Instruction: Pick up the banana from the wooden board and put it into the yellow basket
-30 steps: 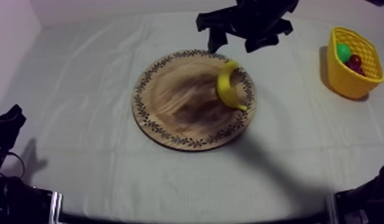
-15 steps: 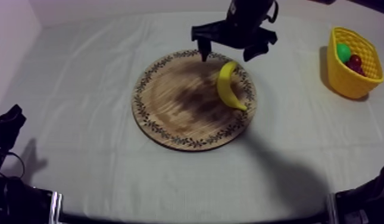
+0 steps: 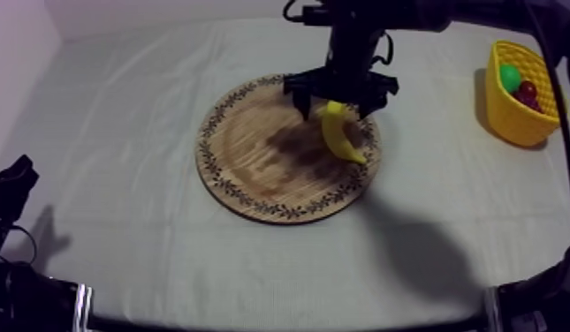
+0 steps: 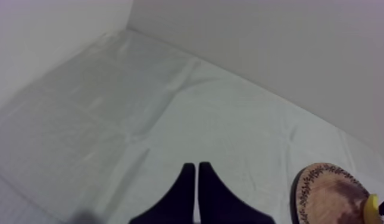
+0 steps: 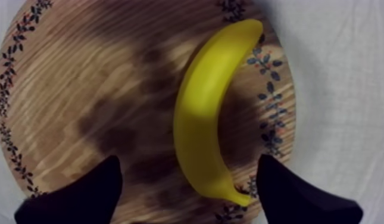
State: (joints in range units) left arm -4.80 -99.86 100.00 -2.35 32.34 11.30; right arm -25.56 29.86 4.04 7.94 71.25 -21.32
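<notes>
Yellow banana [image 3: 341,134] lies flat on the round wooden board [image 3: 253,154], on the side of the board nearest the yellow basket [image 3: 511,119]. Its back curves toward the board centre and both ends reach the patterned rim.

Right gripper [image 3: 334,107] is over the board, arm coming in from the upper right. Jaws spread wide, nothing between them gripped. From the top view the gripper sits above the banana's far end, with one black finger on each side of it.

Right wrist view: banana [image 5: 201,119] runs lengthwise up the gap of the right gripper [image 5: 188,199]. Fingers [image 5: 81,193] straddle it; the stem end is closer to one finger than the other. No contact visible on either side. Height above the fruit: can't tell. Dark shadow falls on the board [image 5: 75,71] next to the banana.

Left gripper [image 3: 11,187] is low at the table's left edge, well apart from the board. Left wrist view: left gripper [image 4: 197,174] has fingers lying together as a narrow wedge, holding nothing, over bare grey-white cloth [image 4: 140,107], with the board [image 4: 325,190] off to one side.

Basket is at the table's right side, well apart from the board. Inside it are a green fruit [image 3: 510,78], kind unclear, and a small red fruit [image 3: 527,91] just beside it.
</notes>
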